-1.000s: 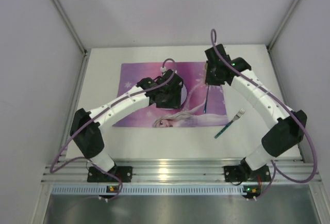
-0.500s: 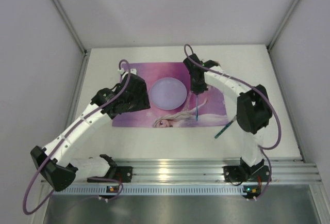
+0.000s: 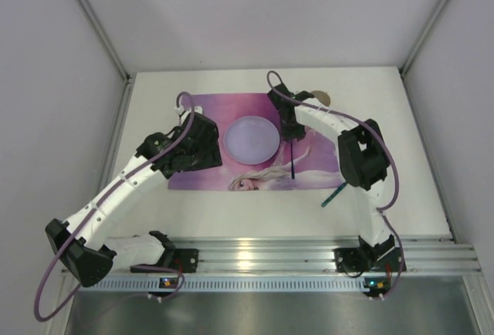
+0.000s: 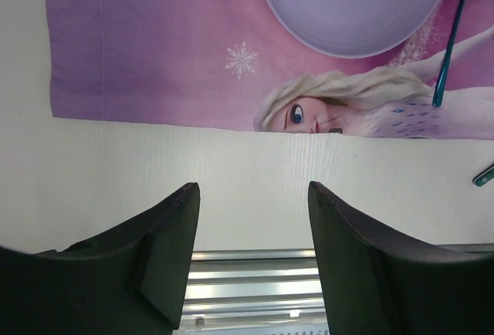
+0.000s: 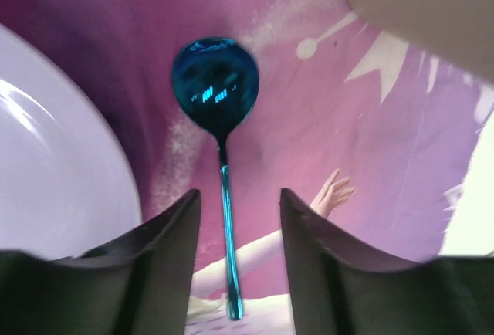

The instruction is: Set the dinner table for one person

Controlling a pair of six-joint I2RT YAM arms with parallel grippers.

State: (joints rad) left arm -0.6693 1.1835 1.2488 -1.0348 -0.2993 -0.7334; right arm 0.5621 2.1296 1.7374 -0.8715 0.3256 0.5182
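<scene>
Hovering right pincer [image 5: 238,219] released above blue spoon [image 5: 214,84] on placemat [image 5: 370,142] | left pincer [image 4: 251,192] spread, empty

Left arm [image 3: 123,187] is showing white ribbed shells between chunky black joint housings, and the right arm [image 3: 324,118] is matching it. Purple cables [image 3: 395,177] are looping off both. Small lights are glowing by the black bases [image 3: 166,261]: amber left, green right. Jaws are reading matte black, wedge-shaped.
</scene>
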